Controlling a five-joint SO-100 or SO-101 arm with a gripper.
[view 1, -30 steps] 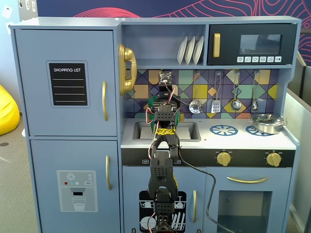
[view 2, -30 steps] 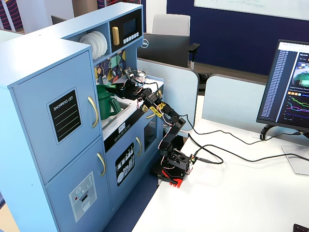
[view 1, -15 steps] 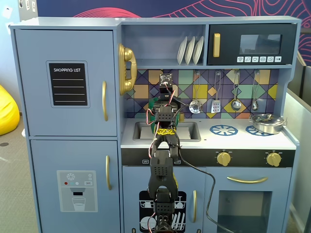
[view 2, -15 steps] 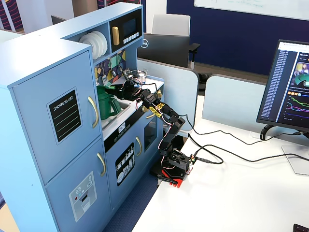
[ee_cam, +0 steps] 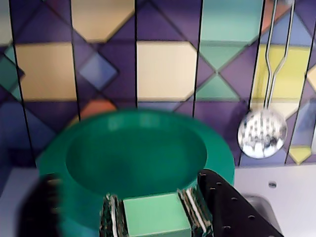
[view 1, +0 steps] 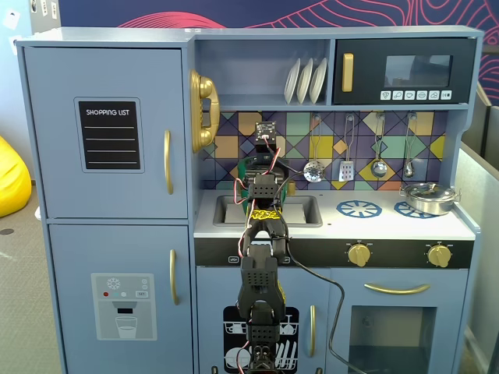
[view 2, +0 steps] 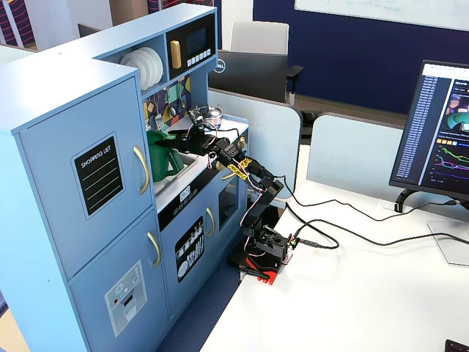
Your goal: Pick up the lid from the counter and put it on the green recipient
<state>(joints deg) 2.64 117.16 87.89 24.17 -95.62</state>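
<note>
Gripping the lid (ee_cam: 136, 158) by its knob, hand (ee_cam: 157, 217), seemingly over green recipient (view 2: 163, 155)

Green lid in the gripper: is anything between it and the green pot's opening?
Nothing visible. In the wrist view the gripper pinches the flat round green plastic lid by its blocky knob; the lid hides the tall dark green plastic pot from that view.

Probably office: desk (view 2: 381, 293), monitor (view 2: 440, 139), toy kitchen (view 1: 249, 202).
</note>
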